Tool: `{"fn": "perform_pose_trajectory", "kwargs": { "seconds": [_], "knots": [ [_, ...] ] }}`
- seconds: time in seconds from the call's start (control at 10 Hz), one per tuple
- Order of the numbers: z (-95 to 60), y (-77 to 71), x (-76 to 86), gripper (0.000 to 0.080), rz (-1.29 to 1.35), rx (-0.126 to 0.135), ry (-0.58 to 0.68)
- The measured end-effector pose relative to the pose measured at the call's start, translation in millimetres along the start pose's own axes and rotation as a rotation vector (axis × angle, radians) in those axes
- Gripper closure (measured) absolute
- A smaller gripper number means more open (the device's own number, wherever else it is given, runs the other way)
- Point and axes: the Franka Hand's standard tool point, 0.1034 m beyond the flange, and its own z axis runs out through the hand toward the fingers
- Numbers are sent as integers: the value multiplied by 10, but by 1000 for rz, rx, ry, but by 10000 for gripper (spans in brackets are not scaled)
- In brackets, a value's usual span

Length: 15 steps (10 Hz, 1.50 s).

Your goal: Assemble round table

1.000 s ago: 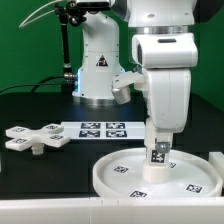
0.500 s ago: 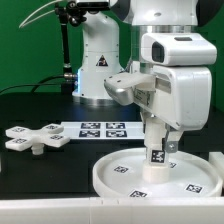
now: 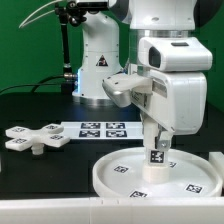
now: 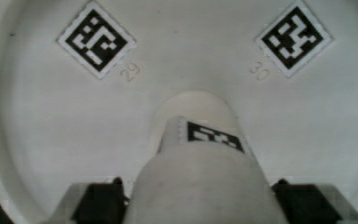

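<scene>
Currently gripper [image 3: 157, 146] clamped on cyl leg [image 3: 157, 165], leg upright betw jaws, standing at disc [image 3: 108, 172] ctr.

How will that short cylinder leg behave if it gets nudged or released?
Likely stiff: the leg looks like hard white plastic, so it should not flex in the gripper. It stands upright on the disc and its foot sits in the raised socket, so a sideways nudge should not tip it. If laid down, its round body could roll.

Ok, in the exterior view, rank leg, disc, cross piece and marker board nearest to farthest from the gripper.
1. leg, in the gripper
2. disc, just beneath
3. marker board, on the exterior view's left
4. cross piece, farther that way
</scene>
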Motion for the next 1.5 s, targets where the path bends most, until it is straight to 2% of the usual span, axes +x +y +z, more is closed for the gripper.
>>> {"fn": "perform_pose_trajectory", "kwargs": {
  "seconds": [0.3, 0.6, 1.3, 1.5],
  "knots": [
    [-2, -5, -4, 387, 161, 2, 3],
    [11, -27, -28, 387, 526, 12, 19],
    [15, -26, -8, 387, 950, 17, 21],
    [17, -31, -16, 387, 1120, 27, 41]
  ]
}}
